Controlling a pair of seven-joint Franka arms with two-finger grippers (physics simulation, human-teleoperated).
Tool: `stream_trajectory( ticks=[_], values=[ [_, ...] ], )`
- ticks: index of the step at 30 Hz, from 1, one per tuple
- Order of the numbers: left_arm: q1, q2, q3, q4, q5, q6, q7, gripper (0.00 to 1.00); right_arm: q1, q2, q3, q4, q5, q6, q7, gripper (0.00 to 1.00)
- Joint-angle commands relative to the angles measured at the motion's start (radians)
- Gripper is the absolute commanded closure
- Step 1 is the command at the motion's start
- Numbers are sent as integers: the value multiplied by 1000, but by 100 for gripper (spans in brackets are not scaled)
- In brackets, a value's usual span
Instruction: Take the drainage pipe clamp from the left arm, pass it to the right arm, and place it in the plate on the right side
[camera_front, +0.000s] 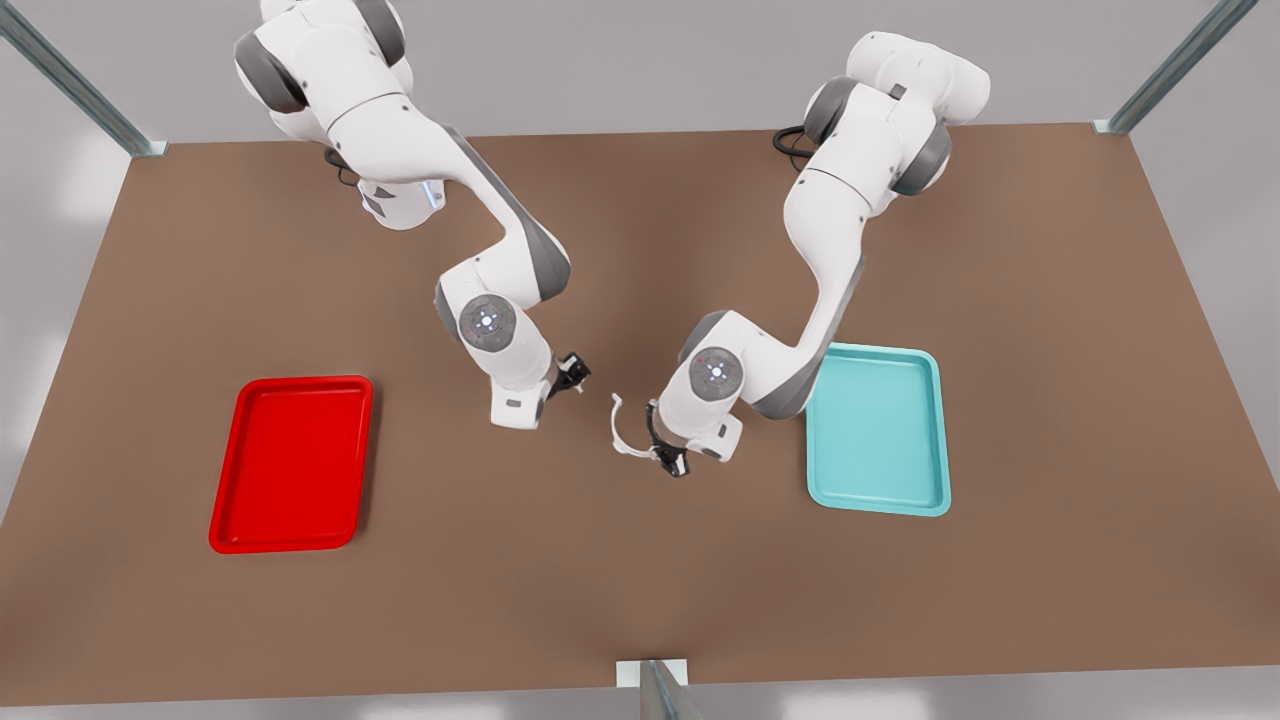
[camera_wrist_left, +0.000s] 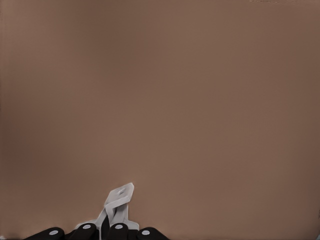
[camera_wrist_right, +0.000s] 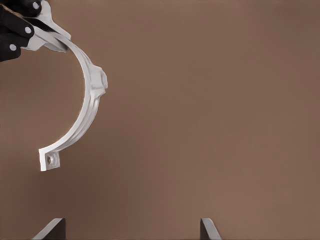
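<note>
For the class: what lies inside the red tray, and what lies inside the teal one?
The red tray holds nothing. The teal tray shows nothing inside, but an arm covers its near corner. The clamp hangs between the trays, pinched in the left claw; the right claw waits open.

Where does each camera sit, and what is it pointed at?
Front view: high above the table, looking down on both arms, the plate and teal tray.
Left wrist view: on the left arm, facing the table; left gripper pinches the drainage pipe clamp.
Right wrist view: on the right arm, right gripper open, facing the clamp.
Shared: all three show the clamp.
</note>
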Motion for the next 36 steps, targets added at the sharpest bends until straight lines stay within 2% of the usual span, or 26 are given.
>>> stream_trajectory(
  ticks=[1,16,36],
  values=[
    [-1,0,1,0,4,21,-430,79,28,17,0,6,11,179,2,0],
    [-4,-3,-1,-3,2,15,-377,79,60,48,0,46,47,203,5,0],
    [-12,-6,-2,-3,2,18,-380,79,52,161,-1,61,36,301,-6,0]
  ],
)
